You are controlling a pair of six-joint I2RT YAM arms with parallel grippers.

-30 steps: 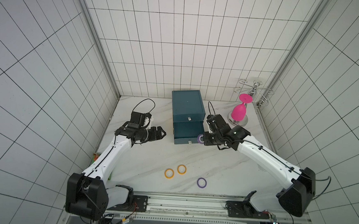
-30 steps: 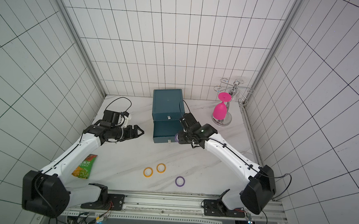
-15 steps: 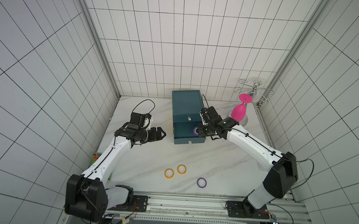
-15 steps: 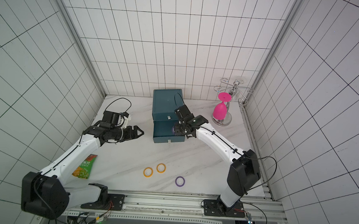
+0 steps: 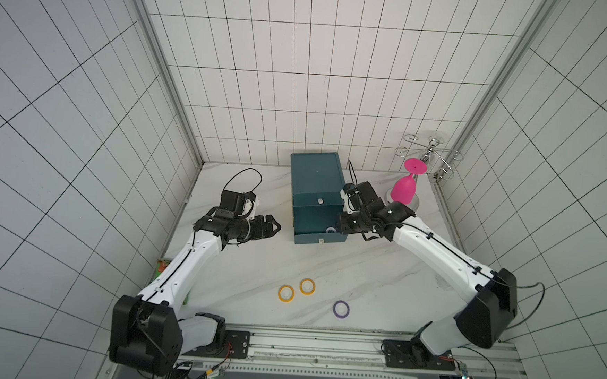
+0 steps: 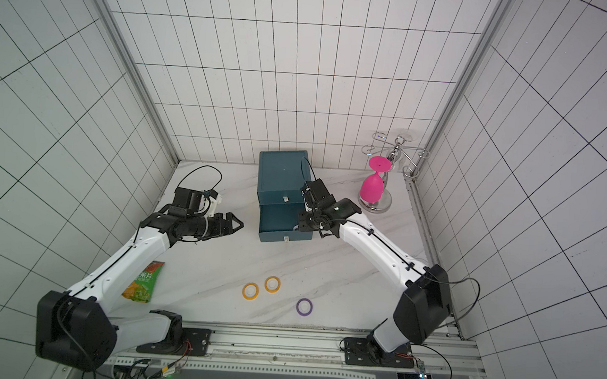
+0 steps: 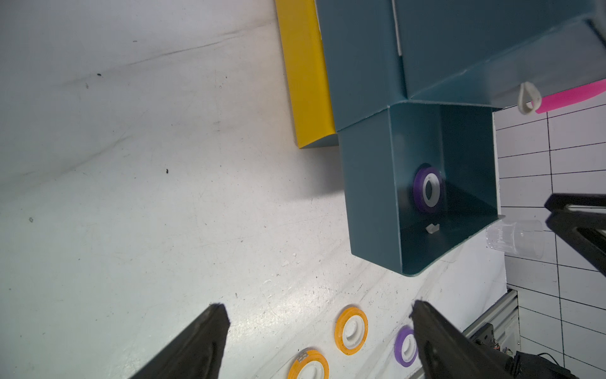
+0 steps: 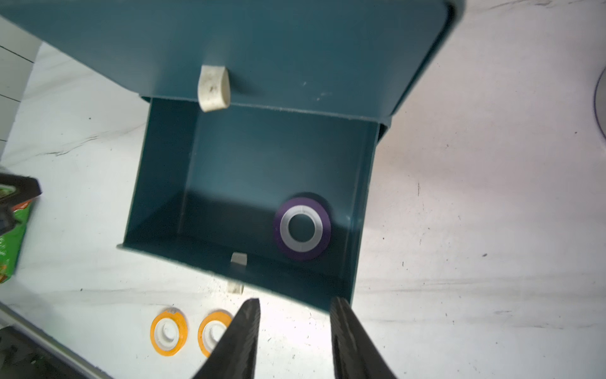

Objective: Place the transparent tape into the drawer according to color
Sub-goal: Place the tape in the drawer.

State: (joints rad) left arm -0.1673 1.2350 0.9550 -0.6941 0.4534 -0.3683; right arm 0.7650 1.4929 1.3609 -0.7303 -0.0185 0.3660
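Teal drawer (image 8: 164, 170), purple tape ring (image 8: 284, 228), orange-yellow tape ring (image 8: 169, 333), pink goblet (image 5: 405, 190), white grey-veined tabletop (image 5: 380, 274).

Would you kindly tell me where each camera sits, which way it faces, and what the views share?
Top view: overhead, above the arms' bases, looking down at the table; both arms show.
Top view: same head, same aim; both arms, snack bag.
Left wrist: faces the open drawer from beside it; left gripper open.
Right wrist: looks down into the drawer; right gripper open.
Shared by both wrists: purple tape ring in the drawer.
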